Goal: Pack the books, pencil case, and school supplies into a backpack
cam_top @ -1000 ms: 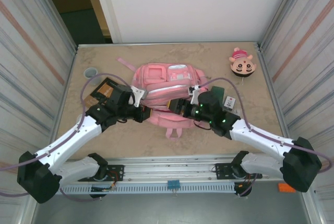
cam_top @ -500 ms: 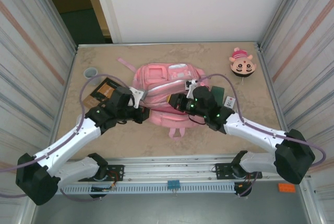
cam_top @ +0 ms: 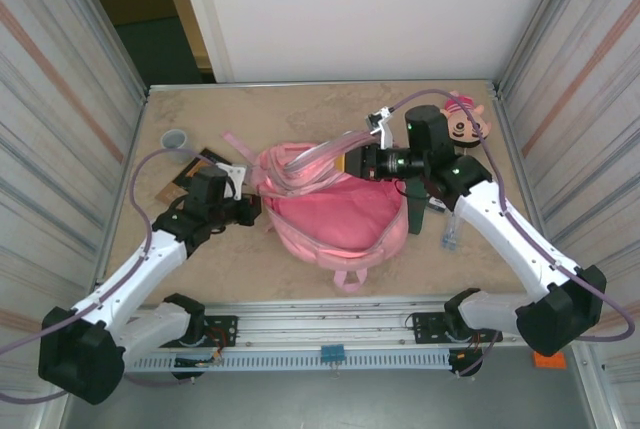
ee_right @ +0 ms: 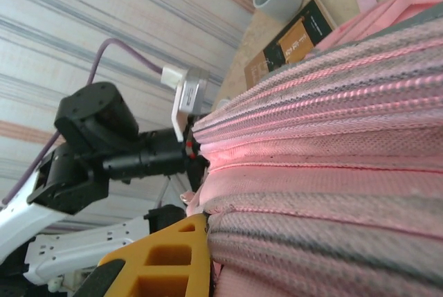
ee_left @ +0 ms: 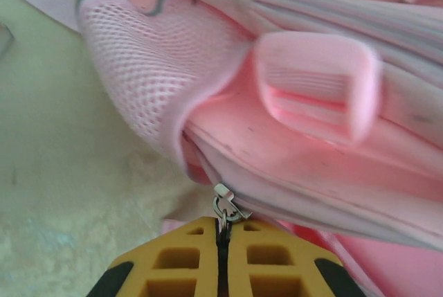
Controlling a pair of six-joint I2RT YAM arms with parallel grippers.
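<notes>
Left end effector (ee_left: 223, 233) pinches the backpack (cam_top: 335, 217) zipper pull (ee_left: 228, 206), right end effector (cam_top: 356, 162) clamps its flap (cam_top: 308, 160); book (cam_top: 193, 167) and cup (cam_top: 176, 138) nearby.

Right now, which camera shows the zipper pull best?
Left wrist: the metal zipper pull sits close, pinched at the left pincer tips. From the top it's too small; the right wrist shows backpack fabric.

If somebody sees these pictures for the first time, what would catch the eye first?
The big pink backpack in the middle of the table draws the eye first, with both arms reaching onto it. The left gripper is shut on the small metal zipper pull at the backpack's left edge, and the right gripper is shut on its fabric at the far side. A round cartoon-face toy sits in the far right corner.
</notes>
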